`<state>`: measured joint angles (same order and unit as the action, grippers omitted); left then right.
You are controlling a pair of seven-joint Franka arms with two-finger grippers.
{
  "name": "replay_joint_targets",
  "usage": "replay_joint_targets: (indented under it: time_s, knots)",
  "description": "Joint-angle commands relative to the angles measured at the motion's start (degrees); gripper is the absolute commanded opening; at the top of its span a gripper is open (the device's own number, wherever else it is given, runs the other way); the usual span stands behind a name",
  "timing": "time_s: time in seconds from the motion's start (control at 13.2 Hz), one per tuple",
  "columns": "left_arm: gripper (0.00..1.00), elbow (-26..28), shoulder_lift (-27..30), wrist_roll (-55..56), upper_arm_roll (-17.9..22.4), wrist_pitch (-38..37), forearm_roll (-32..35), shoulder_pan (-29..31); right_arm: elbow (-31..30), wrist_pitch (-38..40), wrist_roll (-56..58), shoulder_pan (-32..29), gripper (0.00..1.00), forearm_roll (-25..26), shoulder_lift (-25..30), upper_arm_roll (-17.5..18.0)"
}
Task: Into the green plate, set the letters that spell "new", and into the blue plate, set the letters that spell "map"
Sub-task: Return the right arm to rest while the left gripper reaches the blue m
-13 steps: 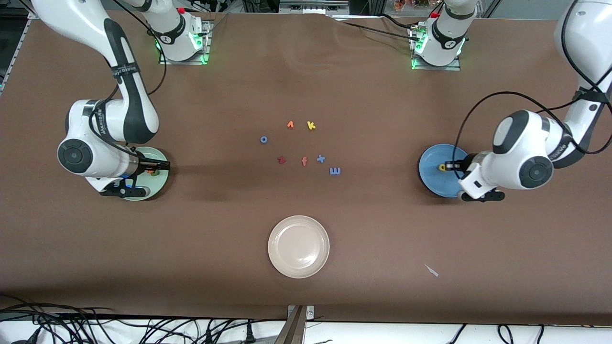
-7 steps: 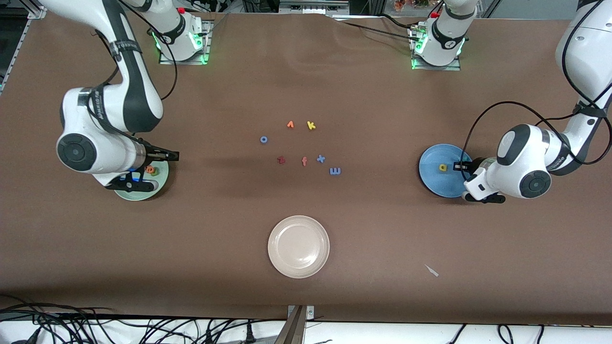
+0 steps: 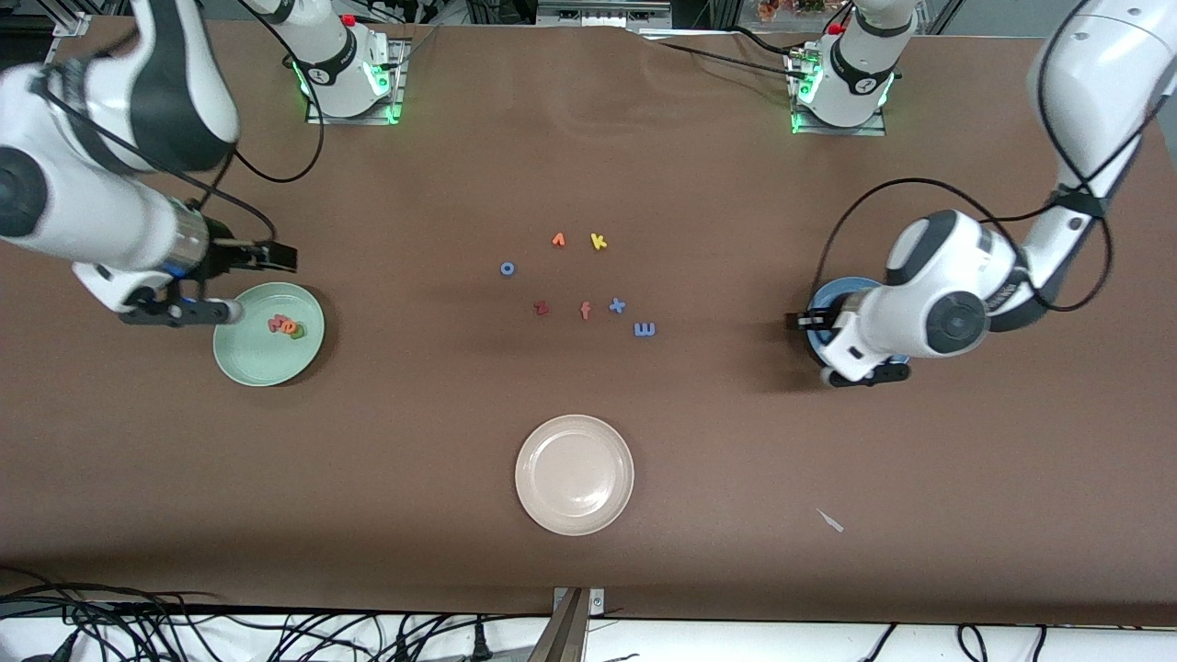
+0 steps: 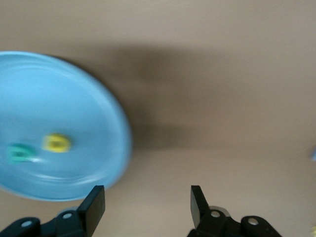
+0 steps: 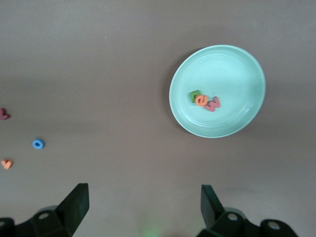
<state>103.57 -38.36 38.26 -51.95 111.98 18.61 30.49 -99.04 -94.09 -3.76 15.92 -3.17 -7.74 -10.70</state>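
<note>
The green plate (image 3: 248,359) (image 5: 232,69) holds the dark green n (image 5: 195,95), orange e (image 5: 201,100) and salmon w (image 5: 213,103) in a cluster. My right gripper (image 3: 285,256) (image 5: 144,202) hangs open and empty over the bare table beside that plate's rim. The blue plate (image 3: 815,340) (image 4: 59,94), mostly hidden under the left arm in the front view, holds the yellow p (image 4: 57,143) and teal a (image 4: 19,153). My left gripper (image 3: 794,322) (image 4: 148,202) is open and empty over that plate's edge toward the table's middle. The light blue m (image 3: 645,329) lies mid-table.
Other loose letters lie mid-table: an orange one (image 3: 558,240), yellow k (image 3: 599,242), blue o (image 3: 507,268), dark red z (image 3: 541,308), salmon f (image 3: 586,311), blue x (image 3: 617,305). A cream plate (image 3: 575,474) sits nearer the front camera, a white scrap (image 3: 830,521) beside it.
My left gripper opened, left the teal a in the blue plate and swung toward the table's middle. My right gripper rose off the green plate, uncovering its letters.
</note>
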Motion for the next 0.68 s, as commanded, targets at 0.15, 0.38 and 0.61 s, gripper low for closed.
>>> replay_joint_targets:
  time_s: [0.15,0.38,0.61]
  knots:
    - [0.85,0.31,-1.36,14.11,3.41,14.82,-0.59,-13.67,3.75,8.73,2.0,-13.98,1.0,3.25,5.81,12.89]
    - [0.99,0.23,-1.54,16.13,13.15,19.14,-0.5,-26.84,9.64,10.5,1.47,-13.9,1.0,3.17,5.63,11.85]
    - [0.99,-0.82,-3.29,17.81,21.87,24.42,-0.85,-37.06,10.98,10.59,1.82,-11.79,1.0,2.73,4.49,7.46]
